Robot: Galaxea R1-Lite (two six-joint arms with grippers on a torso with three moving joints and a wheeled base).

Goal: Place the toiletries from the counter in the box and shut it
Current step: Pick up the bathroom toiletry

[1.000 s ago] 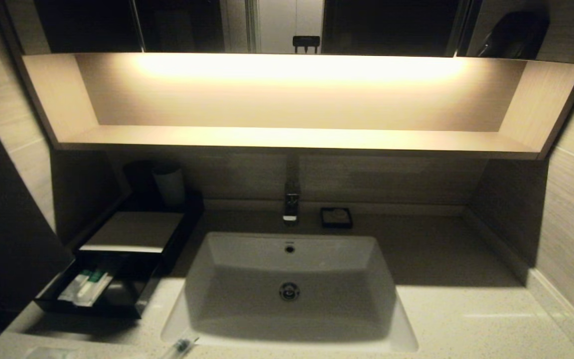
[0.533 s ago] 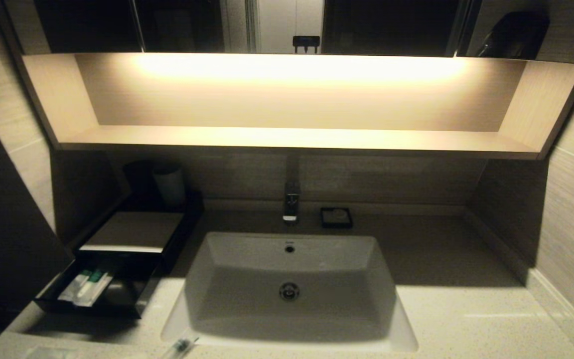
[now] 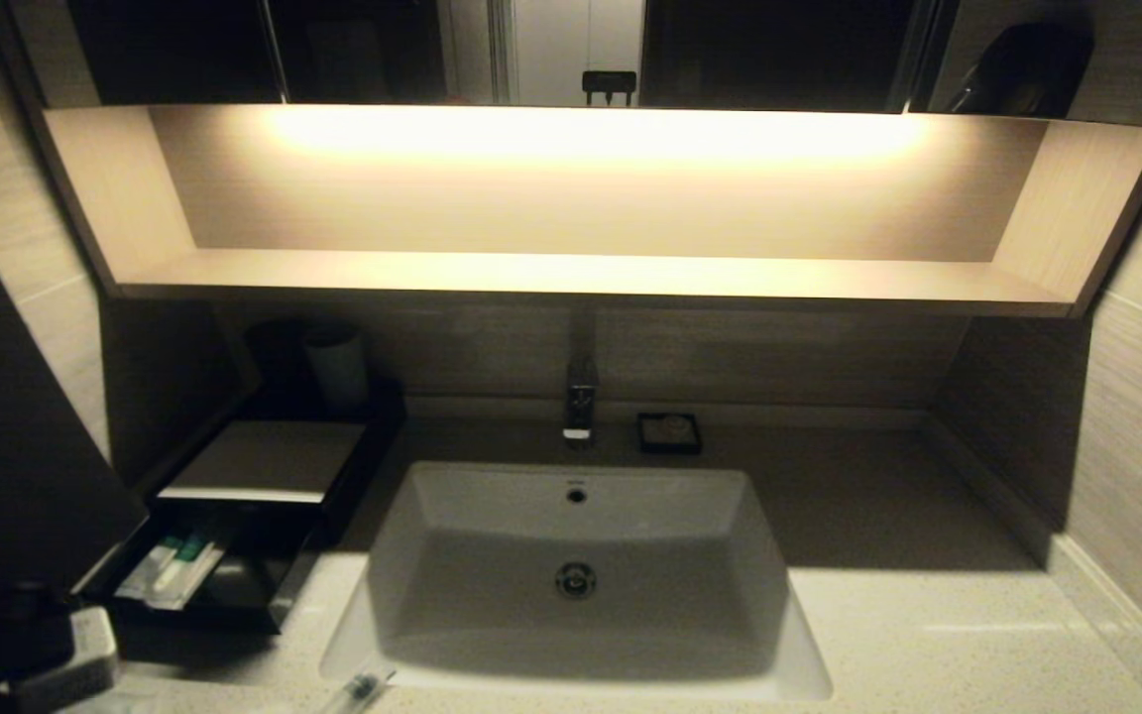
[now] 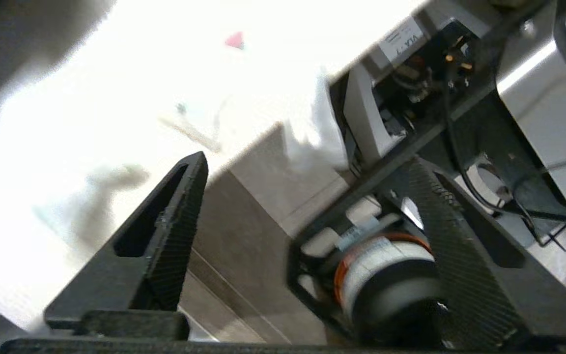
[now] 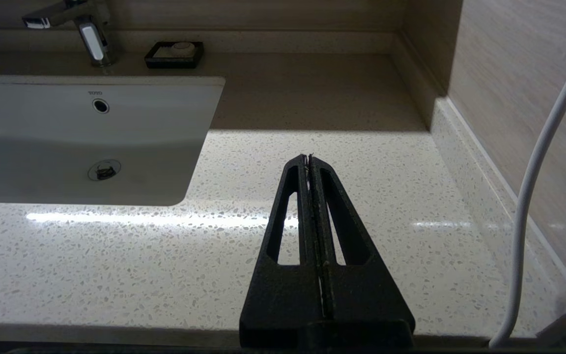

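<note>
Head view: box (image 3: 264,466) at counter's (image 3: 928,635) left rear, drawer (image 3: 234,585) pulled out; holds two or three white sachets (image 3: 170,573) with green marks. One clear-wrapped stick (image 3: 358,689) loose on near counter edge beside basin (image 3: 576,565). Likely light, crinkly, slippery; best pinched mid-length. Left arm entering at lower left corner.

Left wrist view: left gripper (image 4: 307,196) spread wide, nothing between fingers; blurred pale items on bright counter beyond.

Right wrist view: right gripper (image 5: 308,160) pressed closed, empty, parked above bare counter.

One box (image 3: 259,466), two cups (image 3: 336,369), one basin (image 3: 492,516)
</note>
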